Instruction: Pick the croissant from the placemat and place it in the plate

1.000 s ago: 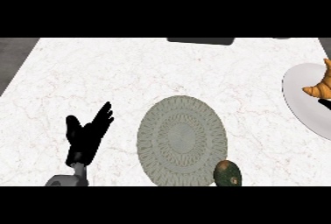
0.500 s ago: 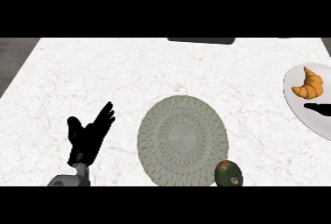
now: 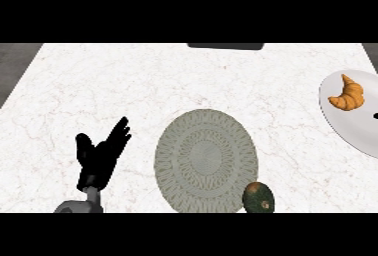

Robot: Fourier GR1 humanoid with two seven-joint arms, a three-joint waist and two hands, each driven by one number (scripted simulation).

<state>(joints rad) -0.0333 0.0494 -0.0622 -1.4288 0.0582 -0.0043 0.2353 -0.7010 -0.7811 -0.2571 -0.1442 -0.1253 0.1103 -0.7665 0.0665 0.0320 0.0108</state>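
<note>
Already the croissant [image 3: 348, 94] lay on the white plate [image 3: 353, 131] at the counter's right edge, well apart from the round placemat [image 3: 206, 160]; the left hand [image 3: 100, 157] rested lower left, fingers straight, holding nothing

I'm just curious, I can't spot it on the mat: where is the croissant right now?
In the head view, the croissant lies on the white plate at the counter's right edge, well away from the round placemat.
</note>
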